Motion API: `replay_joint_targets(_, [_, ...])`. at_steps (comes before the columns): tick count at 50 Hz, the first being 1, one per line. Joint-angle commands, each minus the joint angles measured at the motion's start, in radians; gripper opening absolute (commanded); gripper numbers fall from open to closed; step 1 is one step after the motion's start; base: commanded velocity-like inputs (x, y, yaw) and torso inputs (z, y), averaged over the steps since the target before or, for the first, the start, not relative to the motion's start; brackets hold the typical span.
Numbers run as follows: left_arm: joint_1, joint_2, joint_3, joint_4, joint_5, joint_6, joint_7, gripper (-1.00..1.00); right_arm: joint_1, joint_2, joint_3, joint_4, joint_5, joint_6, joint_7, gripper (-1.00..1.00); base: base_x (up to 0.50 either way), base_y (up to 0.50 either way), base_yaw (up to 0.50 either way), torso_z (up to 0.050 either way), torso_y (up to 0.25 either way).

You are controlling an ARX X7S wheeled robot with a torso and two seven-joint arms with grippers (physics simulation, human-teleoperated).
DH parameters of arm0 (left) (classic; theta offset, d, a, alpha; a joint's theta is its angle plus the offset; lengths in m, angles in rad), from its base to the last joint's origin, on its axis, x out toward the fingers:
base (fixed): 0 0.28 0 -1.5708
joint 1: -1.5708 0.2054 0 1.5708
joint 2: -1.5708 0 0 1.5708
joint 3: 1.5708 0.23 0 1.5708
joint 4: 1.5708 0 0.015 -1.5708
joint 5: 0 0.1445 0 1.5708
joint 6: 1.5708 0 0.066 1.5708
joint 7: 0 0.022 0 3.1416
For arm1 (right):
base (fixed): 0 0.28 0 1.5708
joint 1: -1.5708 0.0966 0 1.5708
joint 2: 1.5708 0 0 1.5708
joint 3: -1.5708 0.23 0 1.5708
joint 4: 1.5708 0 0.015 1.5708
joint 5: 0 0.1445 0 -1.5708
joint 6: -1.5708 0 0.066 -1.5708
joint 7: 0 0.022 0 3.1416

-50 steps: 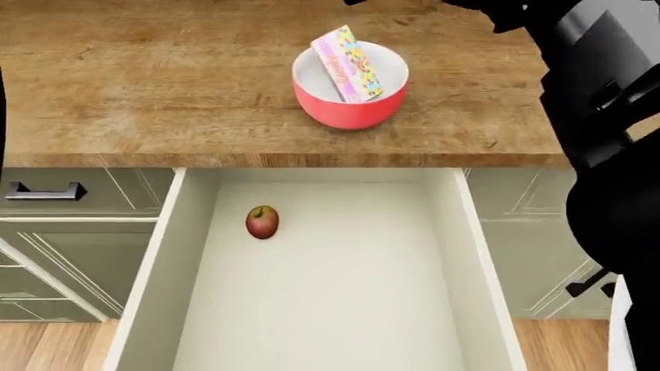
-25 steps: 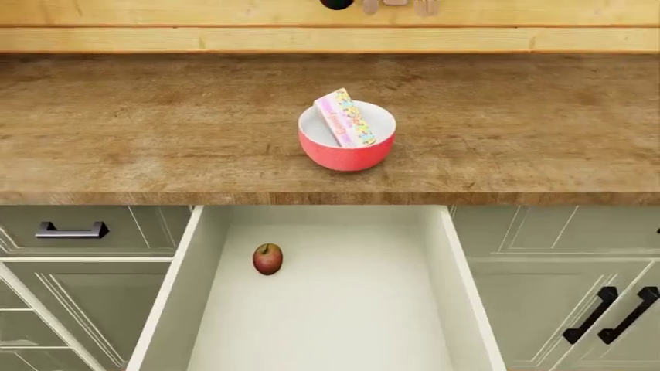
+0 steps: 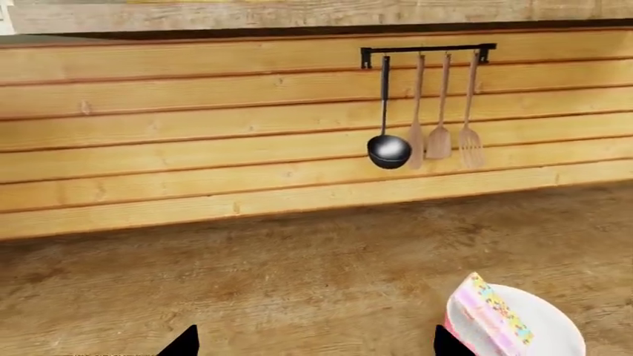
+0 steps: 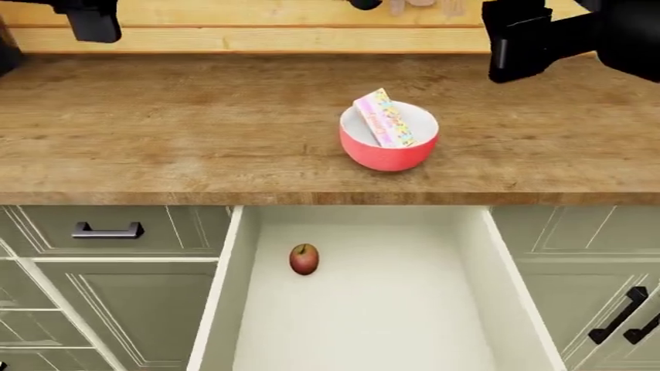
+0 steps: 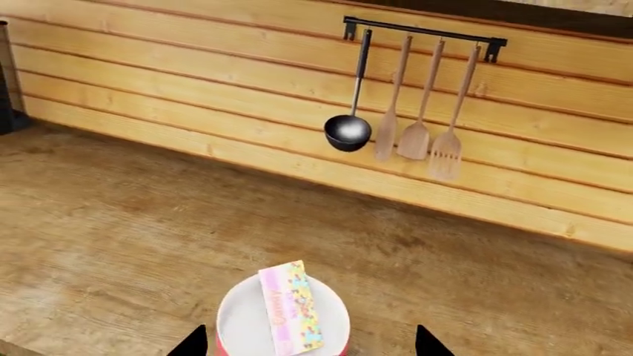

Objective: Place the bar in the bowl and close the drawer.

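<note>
The coral-red bowl (image 4: 389,151) stands on the wooden counter with the confetti-dotted bar (image 4: 385,118) leaning inside it, one end above the rim. Below the counter edge the wide pale green drawer (image 4: 219,301) is pulled out, its white inside showing. My left arm (image 4: 93,19) hovers at the far left over the counter; its gripper (image 3: 316,347) is open and empty, with the bowl (image 3: 539,326) and bar (image 3: 485,315) off to one side. My right arm (image 4: 531,39) hovers at the far right; its gripper (image 5: 310,345) is open above the bowl (image 5: 237,322) and bar (image 5: 290,308).
A small red-yellow apple (image 4: 303,259) lies in the drawer near its left wall. A rail of hanging utensils (image 5: 425,33) is on the plank wall behind the counter. A closed drawer with a black handle (image 4: 107,229) is at left, cabinet door handles (image 4: 619,313) at right.
The head view has shifted, so the bowl and drawer now sit further right in it. Both arms have come into view at the top corners. The bar still rests in the bowl.
</note>
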Motion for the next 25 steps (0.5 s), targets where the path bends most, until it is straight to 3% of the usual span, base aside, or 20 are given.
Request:
replay_joint_targets(1, [0.038,-0.044,-0.008,0.079,-0.161,0.031,-0.08,1.0,-0.05,0.073,0.037,-0.124,0.118,-0.01,0.124,1.0,0.0,0.5,0.0,0.0,0.0])
replay_joint_targets(25, [0.054,-0.067,0.014,0.098,-0.18,0.063,-0.064,1.0,-0.048,0.089,0.006,-0.151,0.159,-0.018,0.164,1.0,0.0,0.5,0.0,0.0,0.0])
